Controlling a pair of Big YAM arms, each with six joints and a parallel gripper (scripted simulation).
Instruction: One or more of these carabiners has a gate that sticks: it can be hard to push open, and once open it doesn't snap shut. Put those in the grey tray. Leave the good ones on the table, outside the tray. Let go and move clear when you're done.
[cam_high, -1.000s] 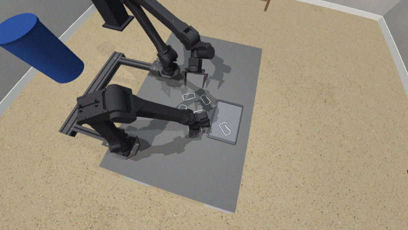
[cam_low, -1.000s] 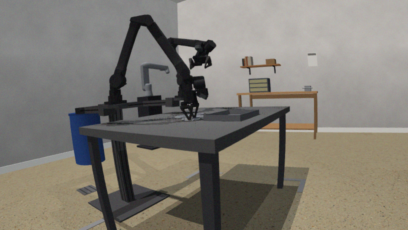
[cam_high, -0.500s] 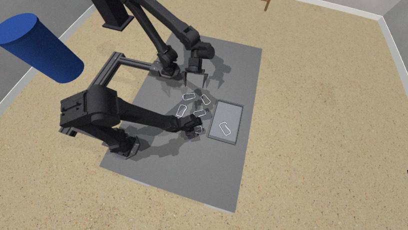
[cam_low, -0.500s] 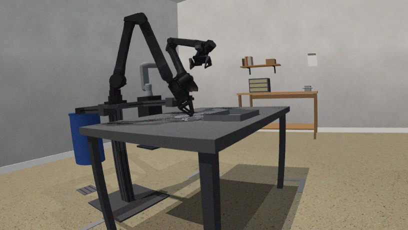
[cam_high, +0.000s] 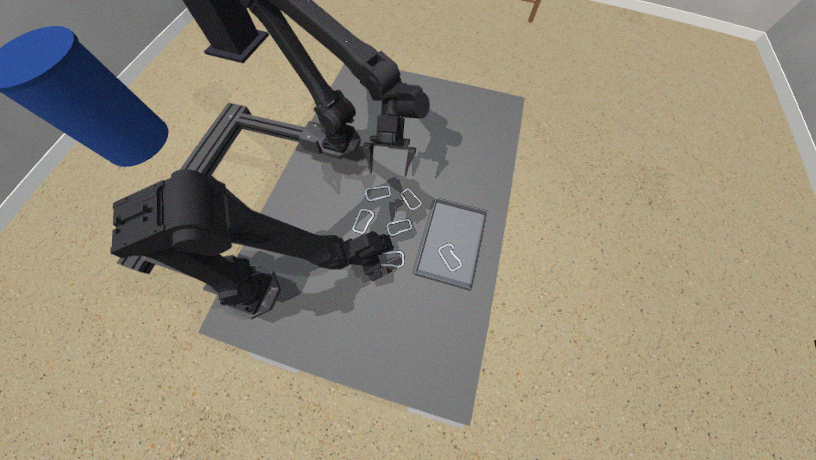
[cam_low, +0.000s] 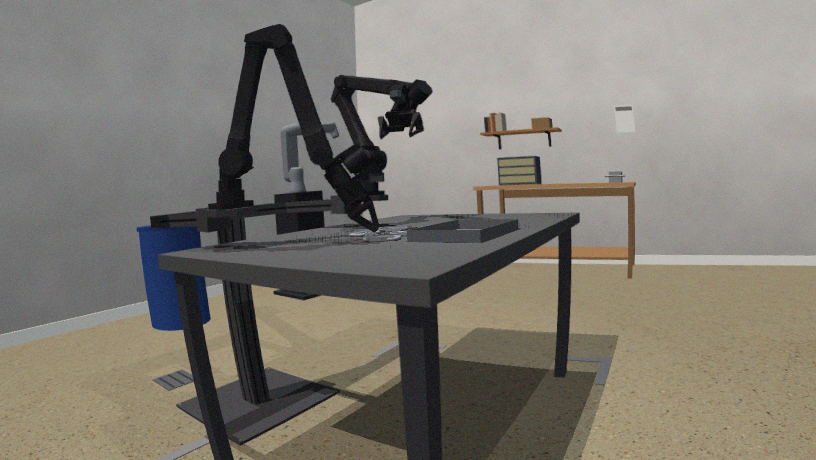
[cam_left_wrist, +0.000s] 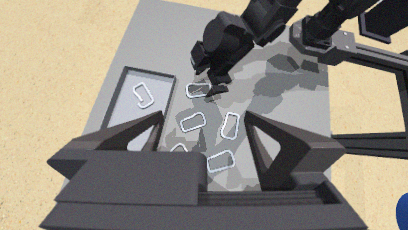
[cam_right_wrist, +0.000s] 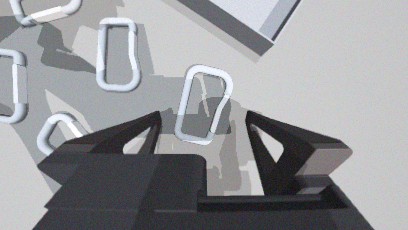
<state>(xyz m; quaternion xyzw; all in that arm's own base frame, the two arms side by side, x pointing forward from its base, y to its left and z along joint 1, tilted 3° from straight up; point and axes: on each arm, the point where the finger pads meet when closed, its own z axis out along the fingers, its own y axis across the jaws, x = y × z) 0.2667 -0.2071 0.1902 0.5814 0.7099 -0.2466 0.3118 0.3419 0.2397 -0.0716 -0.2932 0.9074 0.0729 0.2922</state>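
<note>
The grey tray (cam_high: 457, 221) (cam_left_wrist: 158, 82) (cam_right_wrist: 231, 31) holds one carabiner (cam_high: 444, 260), whose gate looks swung inward. Five carabiners lie on the table left of the tray in the top view. My right gripper (cam_right_wrist: 203, 115) is open, low over the carabiner (cam_high: 403, 260) (cam_right_wrist: 183, 107) nearest it. That carabiner lies between and slightly beyond the fingertips in the right wrist view, apart from both. Another carabiner (cam_right_wrist: 101, 56) (cam_high: 399, 233) lies beside it. My left gripper (cam_high: 389, 172) (cam_low: 397, 134) (cam_left_wrist: 203, 115) is open and empty, high above the table. It partly hides one carabiner in its wrist view.
Three more carabiners lie toward the left arm: one (cam_high: 377, 199) near its base side, one (cam_high: 404, 197) near the tray's corner and one (cam_high: 357, 221) farther from the tray. The right arm (cam_high: 285, 234) reaches low across the table (cam_high: 354, 360). A blue bin (cam_high: 102, 108) stands behind.
</note>
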